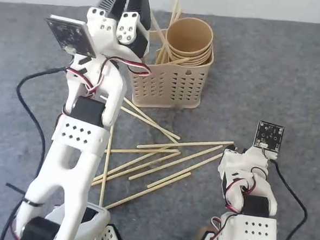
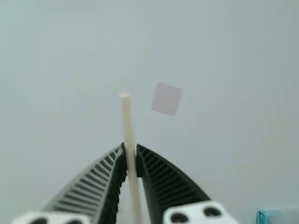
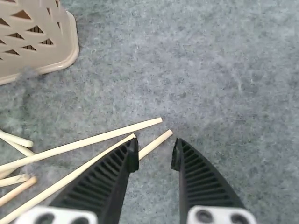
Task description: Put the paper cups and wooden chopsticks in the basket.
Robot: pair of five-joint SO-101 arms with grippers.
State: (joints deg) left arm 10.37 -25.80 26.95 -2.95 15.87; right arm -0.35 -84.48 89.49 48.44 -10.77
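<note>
One pale wooden chopstick (image 2: 125, 121) is pinched between the black jaws of your left tool (image 2: 130, 149). This tool hangs high, close to the far left corner of the beige perforated plastic basket (image 1: 167, 88). I judge you are in the carrying step for this stick. The next move, I think, asks you to bring the tool over the basket mouth and tilt the stick down past the rim. Only then let the jaws part.

Your right tool (image 3: 154, 149) sits low with its jaws spread, just above the ends of two loose chopsticks (image 1: 173, 163) on the grey felt worktop (image 1: 271, 78).

For the count, about ten chopsticks lie crossed on the worktop in front of the basket. About five standing chopsticks (image 1: 172, 14) are inside it, and one is in the tool. The brown paper cups (image 1: 189, 37) are nested in one stack inside the basket. Several rims show, but the exact number I cannot tell.
</note>
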